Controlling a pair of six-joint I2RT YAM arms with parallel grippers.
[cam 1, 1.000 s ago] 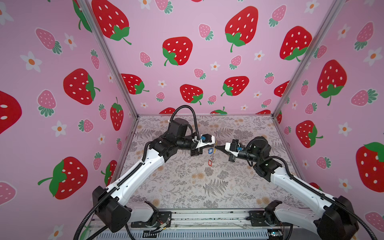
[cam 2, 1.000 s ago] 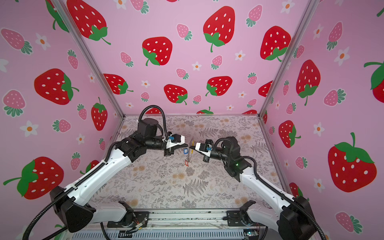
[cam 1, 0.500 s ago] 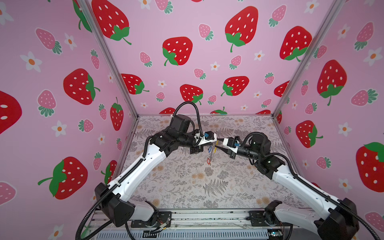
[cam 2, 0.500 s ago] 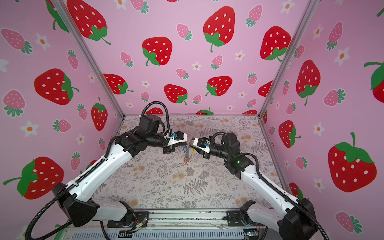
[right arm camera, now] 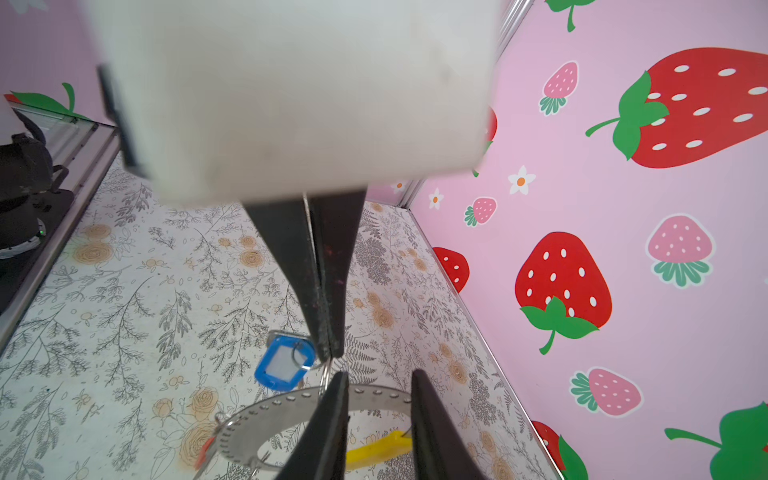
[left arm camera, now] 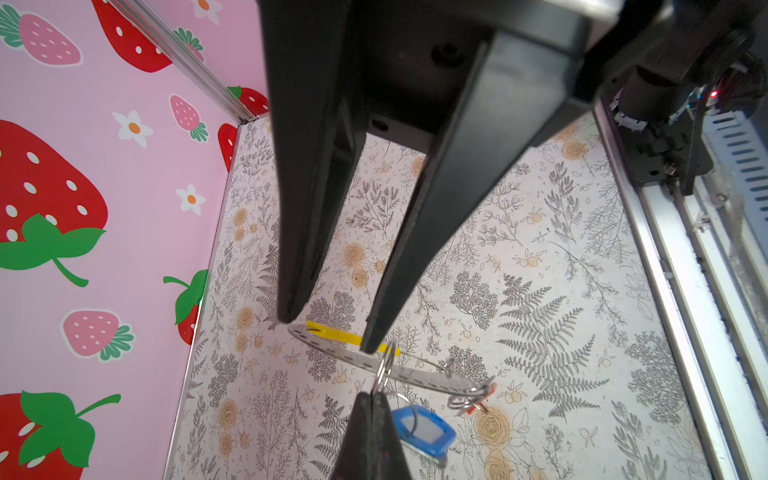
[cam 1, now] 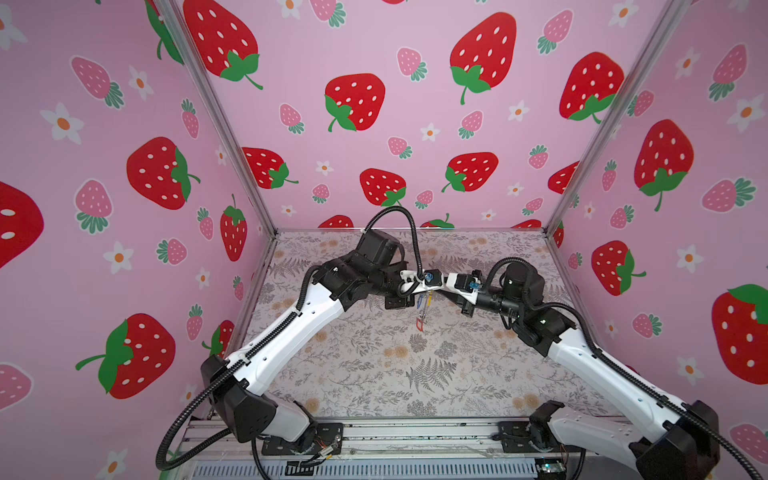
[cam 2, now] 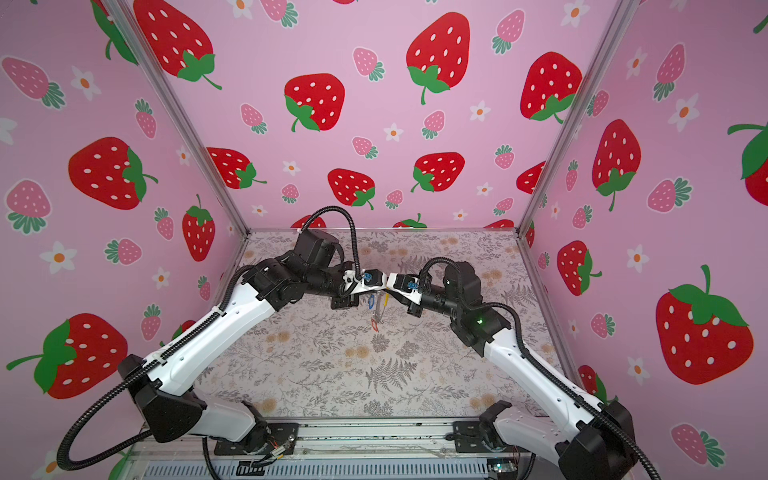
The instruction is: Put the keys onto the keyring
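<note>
Fig.: The left gripper (left arm camera: 372,401) was clenched on the blue key's (left arm camera: 422,430) ring. The right gripper (right arm camera: 380,376) stood open astride the mid-air hoop (left arm camera: 415,372). I feared a misaimed closure would swing the hoop and shed the red key (left arm camera: 473,395).

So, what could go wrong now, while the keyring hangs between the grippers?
The right gripper stands open around the keyring at its yellow segment, so the keyring seems to hang only by the small split ring pinched in the left gripper; a slip there could drop everything.
</note>
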